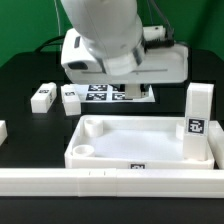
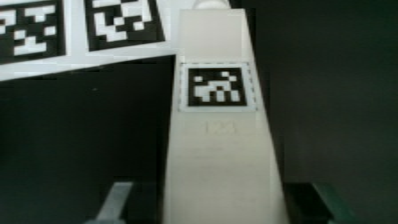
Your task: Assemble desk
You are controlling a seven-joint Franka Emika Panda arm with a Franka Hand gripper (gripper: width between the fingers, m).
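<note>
Exterior view's left: a loose leg (image 1: 42, 97) and a second loose leg (image 1: 70, 100) lie flat near the marker board (image 1: 118, 92), seemingly awaiting fitting. Centre: the tabletop (image 1: 150, 150) lies sockets-up against the border rail (image 1: 110, 182), probably for bracing. Right: a fitted leg (image 1: 200, 120) stands in its corner. The gripper (image 2: 217, 208) is in view here. In the wrist view its fingers (image 2: 118, 200) appear clamped on a held leg (image 2: 217, 120), though the contact is cropped
</note>
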